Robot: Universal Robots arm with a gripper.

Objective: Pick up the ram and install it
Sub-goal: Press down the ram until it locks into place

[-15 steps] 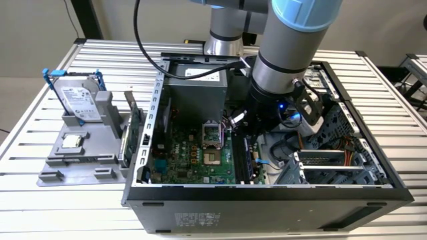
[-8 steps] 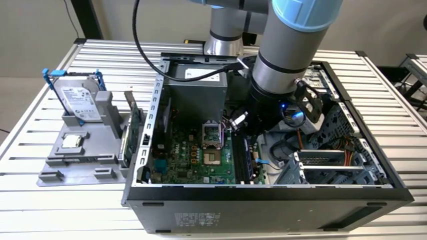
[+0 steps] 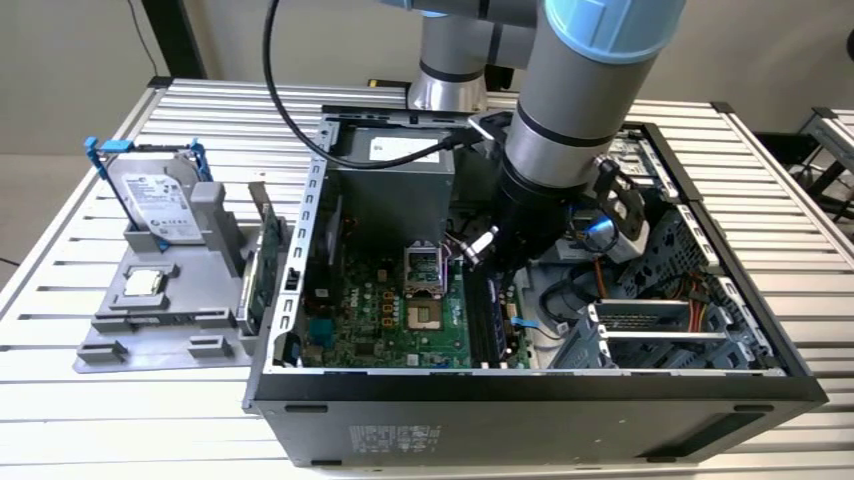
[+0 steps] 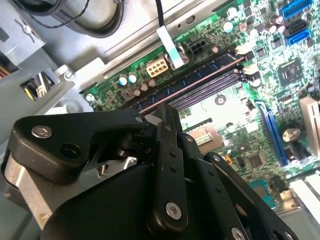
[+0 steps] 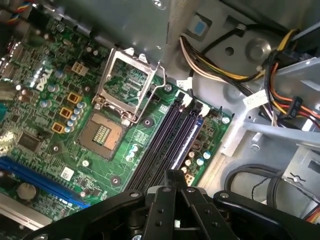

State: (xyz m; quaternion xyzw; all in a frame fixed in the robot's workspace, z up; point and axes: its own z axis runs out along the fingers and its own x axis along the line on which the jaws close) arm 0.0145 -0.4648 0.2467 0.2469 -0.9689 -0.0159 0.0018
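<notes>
The ram [image 4: 200, 82] is a long dark stick that lies along the motherboard's black slots [image 5: 160, 145], at the slot farthest from the CPU socket [image 5: 125, 85]. It runs away from my fingertips in both wrist views, and in the first wrist view the ram [image 5: 187, 142] has a bluish sheen. My gripper [image 5: 175, 174] sits over the stick's middle with its fingers drawn together on its upper edge. In the exterior view the gripper [image 3: 483, 262] is down inside the open computer case [image 3: 534, 390], just above the slots [image 3: 483, 320].
Bundled cables [image 5: 280, 65] and metal brackets crowd the case beside the slots. A power supply [image 3: 394, 150] fills the case's far end. On the exterior view's left a grey tray [image 3: 147, 330] holds a hard drive [image 3: 154, 200], a small silver chip [image 3: 144, 283] and an upright green card [image 3: 258, 255].
</notes>
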